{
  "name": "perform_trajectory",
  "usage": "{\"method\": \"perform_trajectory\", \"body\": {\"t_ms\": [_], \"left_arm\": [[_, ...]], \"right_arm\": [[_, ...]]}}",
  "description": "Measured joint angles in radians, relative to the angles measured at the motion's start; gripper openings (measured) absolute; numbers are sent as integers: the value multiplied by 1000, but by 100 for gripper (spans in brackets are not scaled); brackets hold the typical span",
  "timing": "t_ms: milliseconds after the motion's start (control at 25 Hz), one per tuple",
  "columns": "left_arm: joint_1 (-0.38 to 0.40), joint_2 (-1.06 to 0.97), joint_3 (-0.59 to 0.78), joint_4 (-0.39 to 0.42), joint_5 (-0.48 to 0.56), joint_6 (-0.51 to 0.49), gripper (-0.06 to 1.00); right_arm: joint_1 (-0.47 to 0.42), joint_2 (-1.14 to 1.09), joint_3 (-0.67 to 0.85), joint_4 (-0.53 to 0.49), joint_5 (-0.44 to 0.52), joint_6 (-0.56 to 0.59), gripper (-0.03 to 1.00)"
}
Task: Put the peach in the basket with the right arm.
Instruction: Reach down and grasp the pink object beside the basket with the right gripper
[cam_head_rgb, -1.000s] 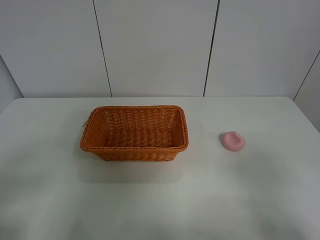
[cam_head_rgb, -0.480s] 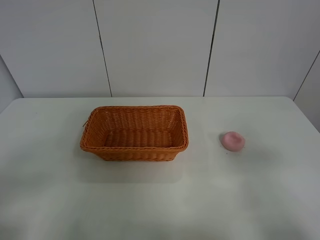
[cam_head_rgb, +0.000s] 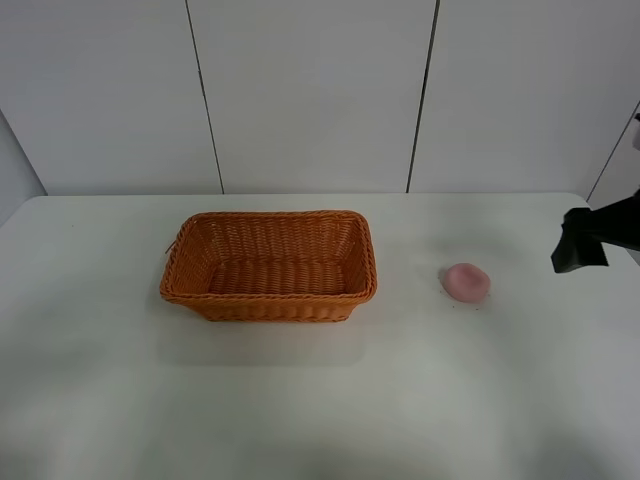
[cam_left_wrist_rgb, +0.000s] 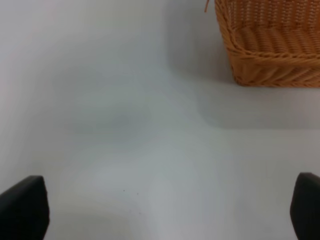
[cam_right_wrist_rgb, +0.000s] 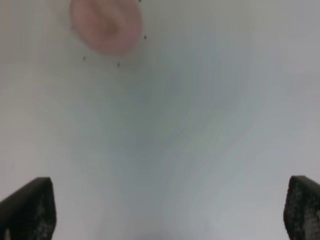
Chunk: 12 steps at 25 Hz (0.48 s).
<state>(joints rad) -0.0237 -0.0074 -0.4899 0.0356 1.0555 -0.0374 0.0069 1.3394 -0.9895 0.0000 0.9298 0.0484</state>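
Observation:
The orange-brown wicker basket (cam_head_rgb: 270, 303) stands empty in the middle of the white table; one of its corners (cam_left_wrist_rgb: 265, 75) shows in the left wrist view. The pink peach (cam_head_rgb: 466, 281) lies on the table to the basket's right, well apart from it. My right gripper (cam_head_rgb: 577, 250) reaches in from the right edge, above the table and to the right of the peach. In its wrist view it (cam_right_wrist_rgb: 165, 212) is open, its fingers wide apart, with the blurred peach (cam_right_wrist_rgb: 106, 22) ahead of it. My left gripper (cam_left_wrist_rgb: 165, 215) is open over bare table short of the basket.
The white table (cam_head_rgb: 300, 400) ends at a panelled white wall (cam_head_rgb: 310, 90) behind the basket. A few small dark specks (cam_right_wrist_rgb: 118, 64) dot the table around the peach.
The right arm has come into the high view from the right edge; it was out of view before. Basket and peach have not moved.

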Motion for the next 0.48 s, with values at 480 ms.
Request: {"method": "perform_trajectory", "body": {"t_ms": [480], "left_arm": [[0,0,0,0,0,0,99]], "right_arm": [[18,592,-426,21,9,0,70]]}}
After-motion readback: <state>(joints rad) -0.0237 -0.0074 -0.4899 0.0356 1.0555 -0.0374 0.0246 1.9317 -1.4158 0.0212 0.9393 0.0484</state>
